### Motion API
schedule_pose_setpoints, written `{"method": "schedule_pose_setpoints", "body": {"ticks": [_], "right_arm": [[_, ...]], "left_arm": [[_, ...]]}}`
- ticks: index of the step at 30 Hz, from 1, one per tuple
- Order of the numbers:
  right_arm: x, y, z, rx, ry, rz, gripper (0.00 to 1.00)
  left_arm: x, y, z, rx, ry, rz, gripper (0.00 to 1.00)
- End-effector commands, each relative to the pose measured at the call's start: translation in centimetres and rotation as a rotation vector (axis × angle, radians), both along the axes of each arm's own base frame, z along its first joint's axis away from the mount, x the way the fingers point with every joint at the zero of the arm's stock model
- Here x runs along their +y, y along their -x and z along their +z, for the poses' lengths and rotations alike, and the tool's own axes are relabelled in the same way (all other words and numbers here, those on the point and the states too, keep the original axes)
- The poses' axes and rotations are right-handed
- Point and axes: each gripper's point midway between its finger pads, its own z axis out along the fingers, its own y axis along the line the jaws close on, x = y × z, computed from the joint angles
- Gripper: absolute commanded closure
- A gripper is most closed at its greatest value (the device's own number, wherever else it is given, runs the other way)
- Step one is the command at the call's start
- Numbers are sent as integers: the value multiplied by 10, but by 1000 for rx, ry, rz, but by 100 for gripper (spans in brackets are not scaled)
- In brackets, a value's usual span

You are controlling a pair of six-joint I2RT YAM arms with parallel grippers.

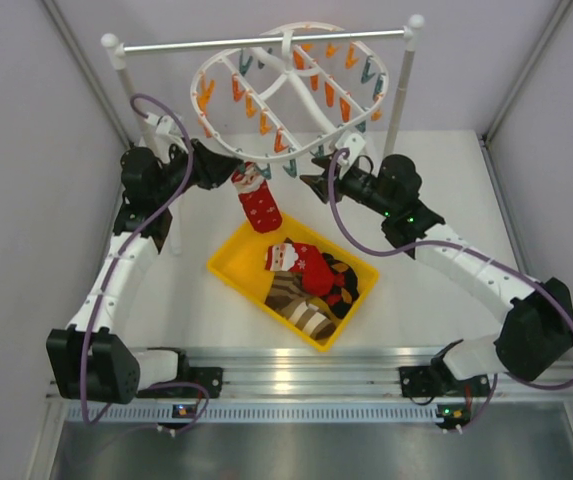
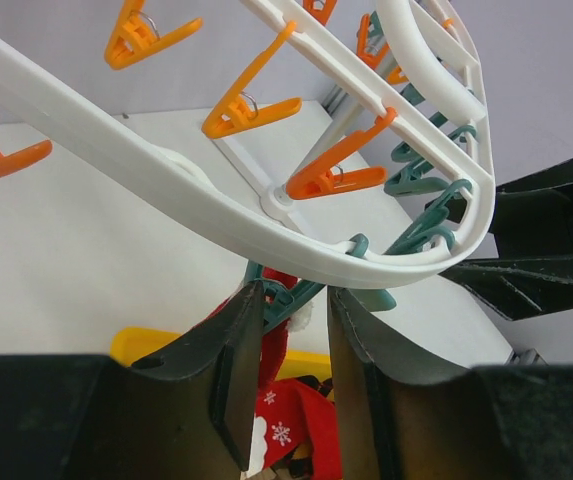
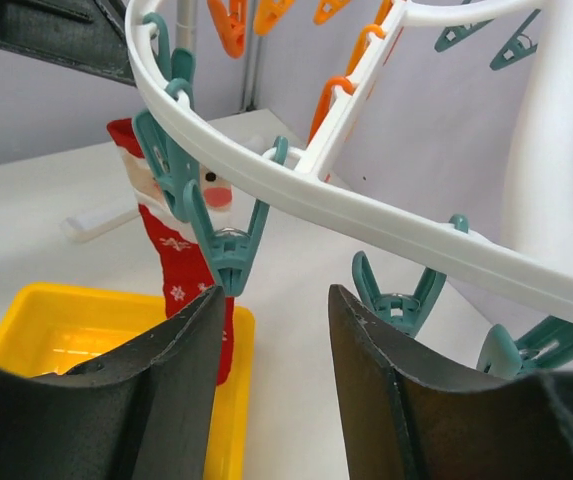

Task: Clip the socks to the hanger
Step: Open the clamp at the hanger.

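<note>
The white round hanger (image 1: 291, 85) hangs from a rail, with orange and teal clips under it. One red Santa sock (image 1: 261, 208) hangs from a teal clip (image 3: 166, 160) at its near rim. The other red sock (image 1: 301, 262) lies in the yellow tray (image 1: 228, 262). My left gripper (image 1: 228, 175) is at the hanging sock's top. In the left wrist view (image 2: 294, 290) it is part shut, with that teal clip (image 2: 284, 300) and the sock (image 2: 271, 352) between the fingers. My right gripper (image 1: 311, 185) is open and empty under the rim (image 3: 276, 290), just right of the sock (image 3: 181, 260).
A brown-and-cream striped sock (image 1: 301, 305) and a dark argyle sock (image 1: 344, 280) also lie in the tray. The white-and-metal rail stand (image 1: 266, 40) stands at the back. More teal clips (image 3: 396, 300) hang close above my right fingers. Grey walls close both sides.
</note>
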Motion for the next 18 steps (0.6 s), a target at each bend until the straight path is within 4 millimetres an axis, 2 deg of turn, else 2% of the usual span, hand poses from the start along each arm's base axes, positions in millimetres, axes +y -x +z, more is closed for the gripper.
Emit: {"method": "schedule_pose_setpoints", "body": {"ticks": [1,11,14,18], "right_arm": [[-3,3,4,-28,7,22,53],[26,-15,16,-75,-43,100,43],[28,-22,17,-89,-43,87,43],[33,-23,21,-97,-62,97,43]], "left_arm": [[1,-4,25,-77,-3,9,63],[-1,-2,28,-79,-2,-4,62],[-2,-2,29,-78,-1,-7,62],[-3,1,29,-77,-1,-21,62]]}}
